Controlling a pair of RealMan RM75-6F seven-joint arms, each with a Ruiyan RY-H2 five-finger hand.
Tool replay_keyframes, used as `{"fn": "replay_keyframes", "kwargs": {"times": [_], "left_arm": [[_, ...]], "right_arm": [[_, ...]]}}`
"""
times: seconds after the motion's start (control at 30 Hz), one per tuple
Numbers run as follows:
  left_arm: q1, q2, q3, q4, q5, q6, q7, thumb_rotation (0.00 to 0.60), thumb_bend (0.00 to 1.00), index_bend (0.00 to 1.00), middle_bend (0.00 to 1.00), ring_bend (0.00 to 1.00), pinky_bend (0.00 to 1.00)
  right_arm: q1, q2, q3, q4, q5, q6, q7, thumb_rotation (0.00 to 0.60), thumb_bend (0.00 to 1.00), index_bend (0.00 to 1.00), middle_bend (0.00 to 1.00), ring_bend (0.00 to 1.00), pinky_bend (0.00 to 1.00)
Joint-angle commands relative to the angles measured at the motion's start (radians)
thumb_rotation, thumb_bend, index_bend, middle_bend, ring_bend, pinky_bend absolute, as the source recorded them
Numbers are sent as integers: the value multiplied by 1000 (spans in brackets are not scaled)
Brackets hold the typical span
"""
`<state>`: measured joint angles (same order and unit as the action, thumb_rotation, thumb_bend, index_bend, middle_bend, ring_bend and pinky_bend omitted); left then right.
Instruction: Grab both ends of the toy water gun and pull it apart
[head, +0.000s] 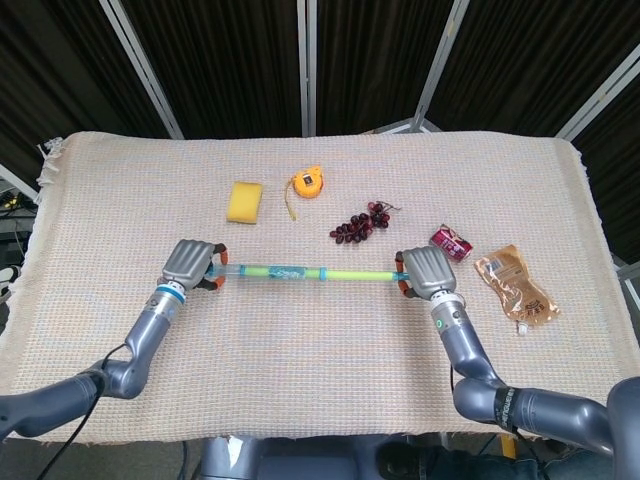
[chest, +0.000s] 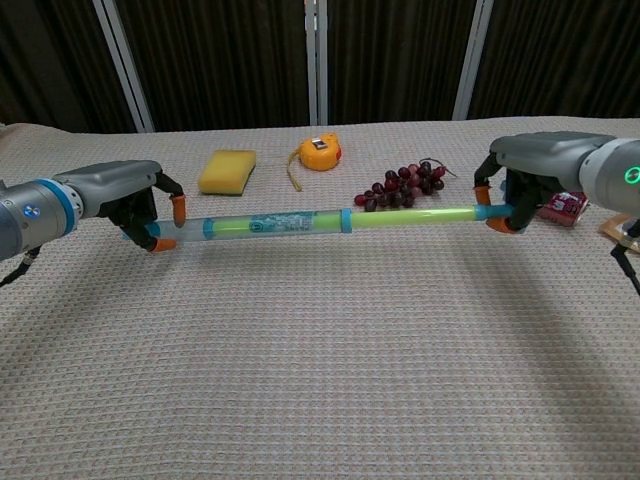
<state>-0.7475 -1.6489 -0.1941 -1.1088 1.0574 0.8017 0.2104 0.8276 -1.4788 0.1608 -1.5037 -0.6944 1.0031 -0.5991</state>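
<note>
- Hands first: our left hand (chest: 135, 205) has its orange-tipped fingers wrapped round the barrel end of the long translucent green toy water gun (chest: 300, 222), and our right hand (chest: 520, 185) is closed on the thin plunger end.
- The toy water gun is held between the two hands just above the woven beige cloth of the bench (head: 300, 370), running left to right in front of the grapes, with the slim green rod drawn out of the wider barrel.
- We judge the pull to be under way but not finished; next we would need to spread the hands further along the same line, keeping both holds firm.
- Count beyond it: one yellow sponge (head: 244, 201), one orange tape measure (head: 307, 183), one bunch of dark grapes (head: 362, 224), one red can (head: 451, 242), one brown pouch (head: 514, 287).
</note>
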Motion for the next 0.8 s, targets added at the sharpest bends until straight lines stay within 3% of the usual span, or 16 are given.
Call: {"fn": "replay_keyframes", "kwargs": {"times": [0.03, 0.8], "left_arm": [[19, 21, 13, 1, 2, 6, -15, 600, 455, 823, 891, 877, 1000], [76, 72, 45, 87, 39, -8, -112, 600, 456, 823, 891, 877, 1000]], "right_arm": [[-16, 24, -7, -16, -15, 8, 12, 600, 378, 684, 1000, 1000, 1000], [-73, 109, -14, -36, -67, 36, 50, 600, 378, 685, 1000, 1000, 1000]]}}
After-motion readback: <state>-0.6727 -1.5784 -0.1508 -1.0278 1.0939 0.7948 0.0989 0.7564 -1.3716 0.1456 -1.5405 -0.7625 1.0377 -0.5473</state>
